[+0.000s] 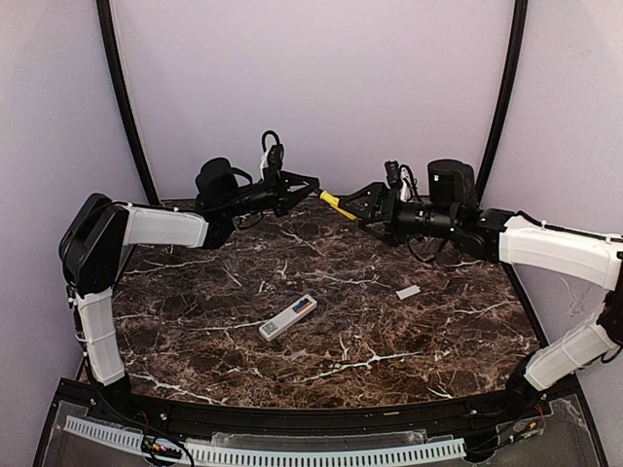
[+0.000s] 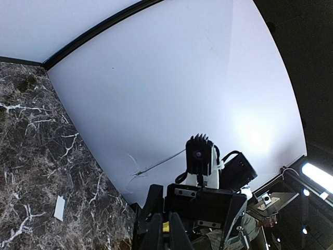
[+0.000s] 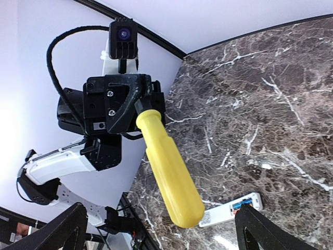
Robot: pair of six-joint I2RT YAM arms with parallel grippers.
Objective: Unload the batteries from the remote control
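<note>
a yellow-handled screwdriver (image 1: 338,204) hangs tilted above the far middle of the dark marbled surface (image 1: 389,341). a small flat white cover (image 1: 408,291) lies on the right, well apart from it.

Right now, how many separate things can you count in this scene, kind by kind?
Remote control: 1
Batteries, one orange and one blue, in its open compartment: 2
Screwdriver, yellow handle: 1
White cover: 1
Total: 5
</note>
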